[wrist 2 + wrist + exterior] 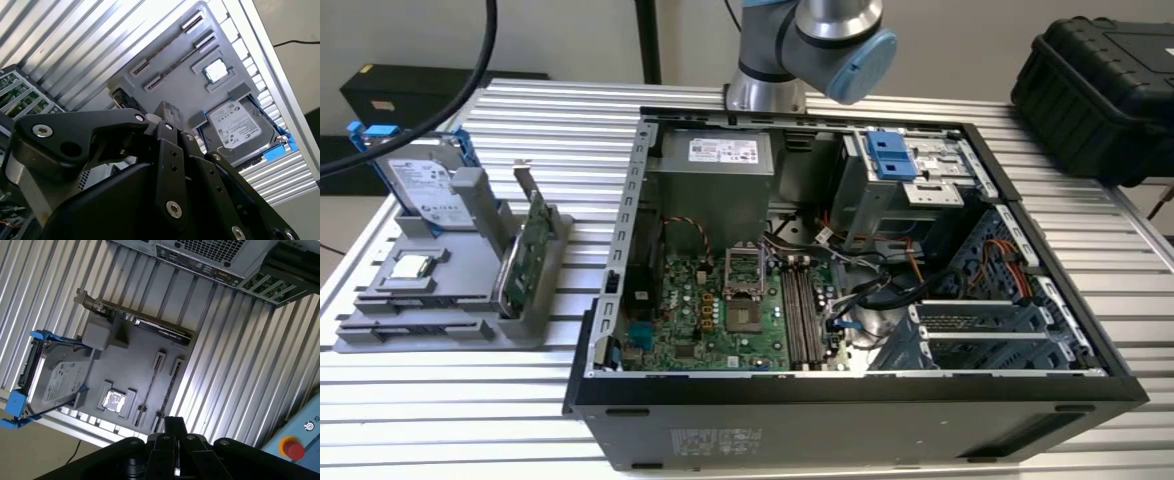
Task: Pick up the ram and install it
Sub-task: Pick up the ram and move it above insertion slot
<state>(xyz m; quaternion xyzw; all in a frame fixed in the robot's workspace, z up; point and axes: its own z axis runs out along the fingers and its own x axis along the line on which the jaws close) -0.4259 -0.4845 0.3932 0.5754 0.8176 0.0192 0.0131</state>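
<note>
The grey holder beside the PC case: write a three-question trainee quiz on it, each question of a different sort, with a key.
1. True or false: the drive with blue rails sits in the holder.
2. In the exterior view, where does the holder lie relative to the case? A) on the view's left of it B) on the view's right of it C) inside it
3. Fill in: between the drive and the case, a green ___ with a metal bracket stands on edge in the holder.

Key: 1 true; 2 A; 3 card.
</note>
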